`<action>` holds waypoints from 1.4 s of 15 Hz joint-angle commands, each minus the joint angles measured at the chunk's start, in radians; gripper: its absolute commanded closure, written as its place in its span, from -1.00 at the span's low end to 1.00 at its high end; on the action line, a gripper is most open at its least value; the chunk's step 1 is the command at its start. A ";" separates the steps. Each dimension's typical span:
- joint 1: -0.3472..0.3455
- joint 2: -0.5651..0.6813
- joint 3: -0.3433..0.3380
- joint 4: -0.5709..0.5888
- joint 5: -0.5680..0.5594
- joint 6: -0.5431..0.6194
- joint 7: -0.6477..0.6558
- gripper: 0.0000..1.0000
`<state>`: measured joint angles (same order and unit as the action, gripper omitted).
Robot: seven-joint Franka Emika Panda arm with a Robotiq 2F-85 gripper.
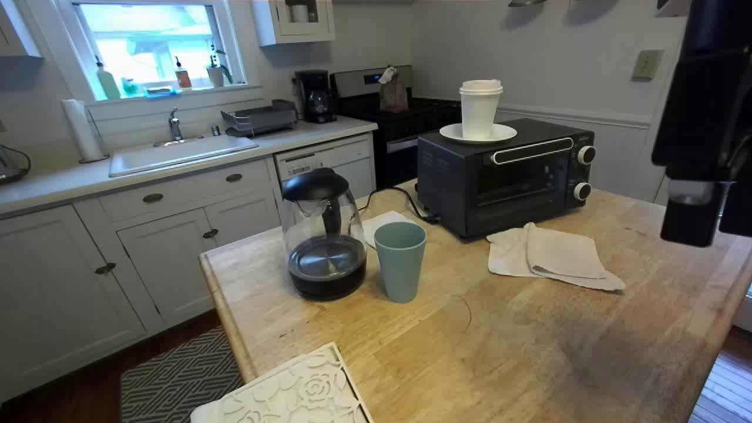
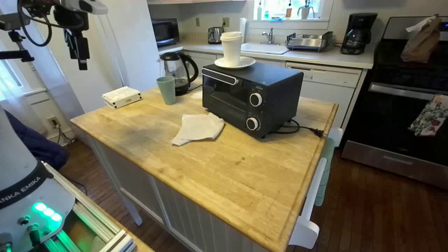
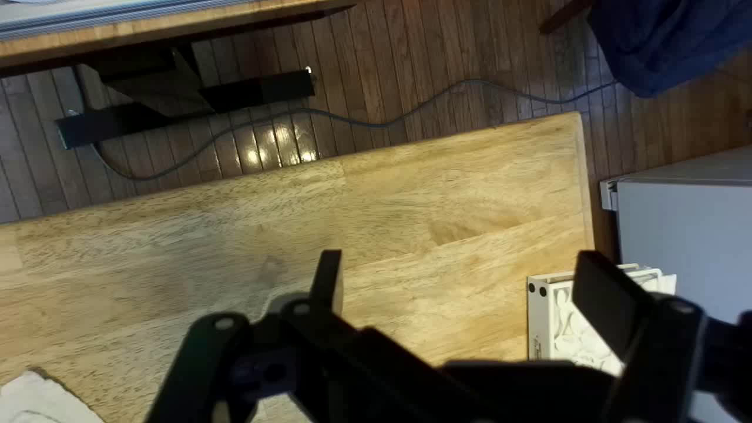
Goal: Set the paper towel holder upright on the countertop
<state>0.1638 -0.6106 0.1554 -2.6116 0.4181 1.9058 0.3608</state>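
Butcher-block wood, light brown and grained, tops the broad bench (image 2: 224, 171); hours here are read from the middle of an exterior view unless the wrist view is named. Towards three stands a black stove (image 2: 395, 119). Just past eight, the pale robot base (image 2: 21, 204) wears a black band with the letters "ANKA EMIKA", the start cut off by the frame. Between one and two sits a black toaster oven (image 2: 252, 98); the mark on its front is too small to read. Towards eleven is a glass kettle (image 2: 178, 71) with a black lid. A folded cream cloth (image 2: 199, 127) lies just off centre, on the nine o'clock side. Between nine and ten, the cream-white paper towel holder (image 2: 122, 97) lies flat at the bench's edge, lace-like rose pattern facing up; in the wrist view it shows at four o'clock, the dark lettering on its end too small to make out. The gripper (image 3: 461, 276) hangs at ten, above the bench, fingers spread well apart and nothing held between them. Towards twelve, a white plate (image 2: 249, 62) on the toaster oven carries a lidded white cup (image 2: 231, 49). Upright at ten, just beside the kettle, is a teal tumbler (image 2: 167, 90).
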 commanded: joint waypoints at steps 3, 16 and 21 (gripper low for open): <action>-0.014 -0.001 0.012 0.002 0.006 -0.005 -0.006 -1.00; -0.080 0.446 0.127 0.399 -0.018 0.054 0.467 -1.00; -0.012 0.702 0.147 0.668 -0.095 0.065 0.755 -1.00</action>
<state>0.1013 -0.0844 0.2925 -2.1365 0.3928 1.9976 0.9380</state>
